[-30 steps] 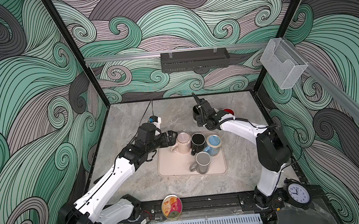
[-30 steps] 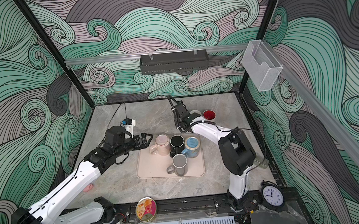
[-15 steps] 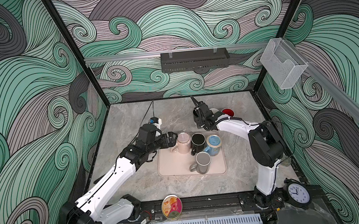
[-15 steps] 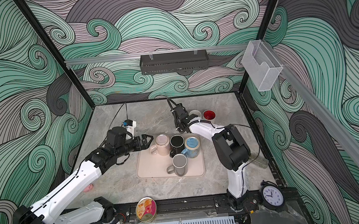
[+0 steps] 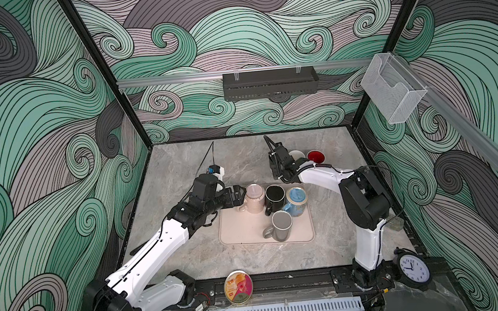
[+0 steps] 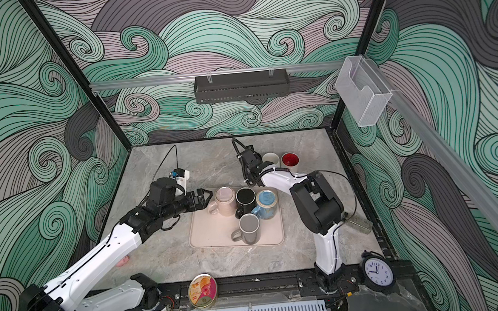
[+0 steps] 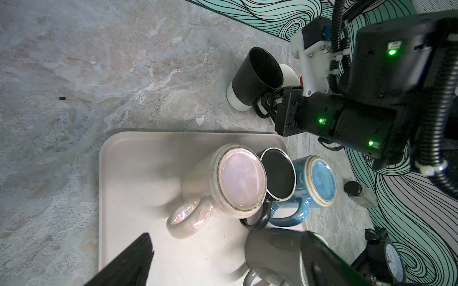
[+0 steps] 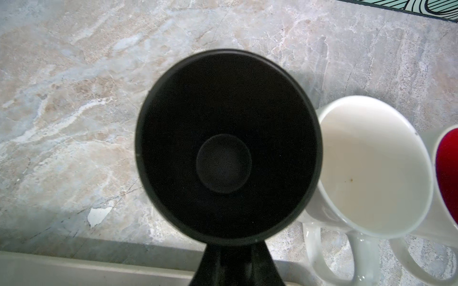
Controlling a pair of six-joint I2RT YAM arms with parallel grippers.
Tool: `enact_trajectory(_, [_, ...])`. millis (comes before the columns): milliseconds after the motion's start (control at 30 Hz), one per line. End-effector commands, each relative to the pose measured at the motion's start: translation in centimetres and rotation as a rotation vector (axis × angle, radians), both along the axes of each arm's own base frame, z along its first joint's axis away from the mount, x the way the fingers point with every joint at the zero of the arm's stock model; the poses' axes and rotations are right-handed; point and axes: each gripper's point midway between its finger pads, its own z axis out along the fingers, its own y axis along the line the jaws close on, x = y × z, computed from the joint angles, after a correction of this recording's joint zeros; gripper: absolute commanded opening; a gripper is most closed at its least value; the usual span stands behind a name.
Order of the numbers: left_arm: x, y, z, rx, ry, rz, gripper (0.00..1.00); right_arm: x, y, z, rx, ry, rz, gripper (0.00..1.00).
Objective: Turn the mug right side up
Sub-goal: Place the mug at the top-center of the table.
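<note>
Within the last second the right end effector (image 7: 270, 101), pinching the two-tone mug (image 7: 255, 76) by its handle, had barely shifted, leaving it mouth-up and slightly tilted on the tabletop (image 7: 99, 62) beside the white mug (image 8: 371, 168), seemingly almost righted, while the left end effector (image 6: 203, 196) stayed spread

Seen from my console: black-lined swirls of teal, mauve and charcoal cover the walls (image 5: 229, 24); the table (image 5: 180, 169) is veined grey-beige marble. On the beige tray (image 5: 239, 232) are a pearly pink mug (image 5: 255, 197), a black mug (image 5: 274, 196), a speckled blue mug (image 5: 297, 200) and a plain grey mug (image 5: 281, 226). Near the table's far edge are a two-tone mug (image 7: 252, 76), black over white, a white mug (image 8: 371, 168) and a red-lined mug (image 5: 315, 156).
</note>
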Motion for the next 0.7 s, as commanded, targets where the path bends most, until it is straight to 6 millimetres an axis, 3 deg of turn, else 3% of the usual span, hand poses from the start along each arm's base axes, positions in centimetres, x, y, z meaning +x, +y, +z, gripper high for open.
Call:
enact_trajectory(0, [0.0,0.0,-0.2,-0.005,0.007,0.005,0.95,0.4,-0.6,1.7,0.032,-0.062,-0.049,0.08])
enact_trajectory(133, [-0.2,-0.1,-0.5,-0.008,0.018,0.0,0.95,0.0,-0.3,1.7,0.045,-0.057,-0.042,0.2])
enact_trajectory(433, [-0.3,0.0,-0.8,-0.003,0.025,-0.001,0.95,-0.9,0.2,2.5,0.054,-0.057,-0.036,0.37])
enact_trajectory(667, [-0.2,0.3,-0.6,0.025,0.019,0.005,0.95,-2.1,0.5,6.3,0.089,-0.113,-0.003,0.41])
